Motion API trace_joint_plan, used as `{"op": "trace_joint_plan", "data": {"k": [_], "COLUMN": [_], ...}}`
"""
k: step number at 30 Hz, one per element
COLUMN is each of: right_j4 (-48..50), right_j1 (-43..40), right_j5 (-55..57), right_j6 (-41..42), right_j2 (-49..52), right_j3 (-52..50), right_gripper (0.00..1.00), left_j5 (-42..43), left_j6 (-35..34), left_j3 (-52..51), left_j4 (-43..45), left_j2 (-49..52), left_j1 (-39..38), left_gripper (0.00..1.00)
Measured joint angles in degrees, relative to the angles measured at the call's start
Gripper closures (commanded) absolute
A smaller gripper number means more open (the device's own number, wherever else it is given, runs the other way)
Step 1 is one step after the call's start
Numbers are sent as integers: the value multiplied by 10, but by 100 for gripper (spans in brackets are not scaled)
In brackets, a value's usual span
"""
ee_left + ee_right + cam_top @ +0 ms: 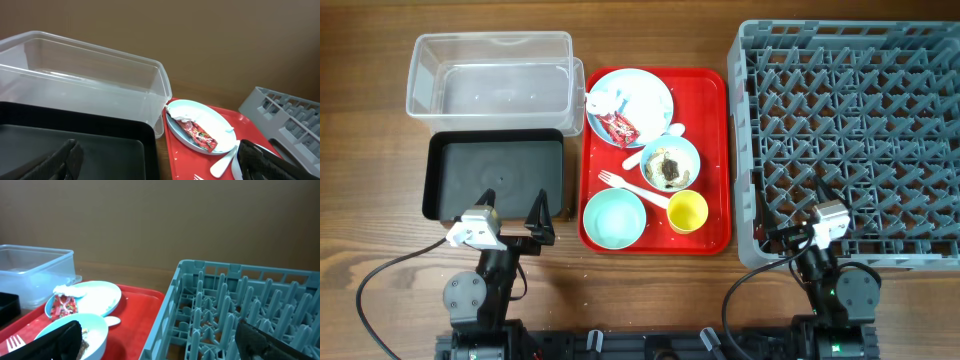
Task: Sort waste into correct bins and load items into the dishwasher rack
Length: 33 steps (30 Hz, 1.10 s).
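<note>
Clear tub (420,75) and black tub (495,175) sit on my left, and the left gripper (512,208) hangs at the black tub's near edge, fingers (60,160) wide apart, holding nothing. On the red tray (715,150), the red wrapper (621,126) lies slanted on the blue plate (650,90) at the far end, ahead and right of that gripper, so I think the left arm is closer. My right gripper (798,218) is spread apart too, by the near corner of the grey rack (920,60).
</note>
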Motion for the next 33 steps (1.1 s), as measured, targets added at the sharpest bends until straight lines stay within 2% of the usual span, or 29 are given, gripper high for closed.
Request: {"op": "trace_joint_plan", "data": {"k": [4,8,13,16,21,22,24,28,31,33], "right_j4": [49,75,83,90,62,39,-10,-143,-241,-251], "right_j1": [0,0,0,0,0,0,0,0,0,0], "right_j5": [-13,-16,-17,-18,-42,-55,-68,-87,-93,-97], "right_j6": [31,46,52,52,51,49,40,13,-17,-26], "right_j2": [0,0,6,25,137,188,247,410,503,549], "right_j3": [-1,4,55,101,206,244,293,457,563,591], "right_gripper": [0,0,0,0,0,0,0,0,0,0], "left_j5": [32,53,74,95,96,90,67,-11,-57,-65], "left_j6": [1,2,5,12,21,24,27,30,32,31], "left_j3": [-1,36,208,356,596,669,738,888,947,951], "left_j4": [56,42,-22,-94,-247,-289,-344,-438,-445,-435], "left_j2": [0,30,172,309,532,598,667,816,899,925], "left_j1": [0,0,0,-1,-36,-60,-90,-176,-231,-253], "left_gripper": [0,0,0,0,0,0,0,0,0,0]}}
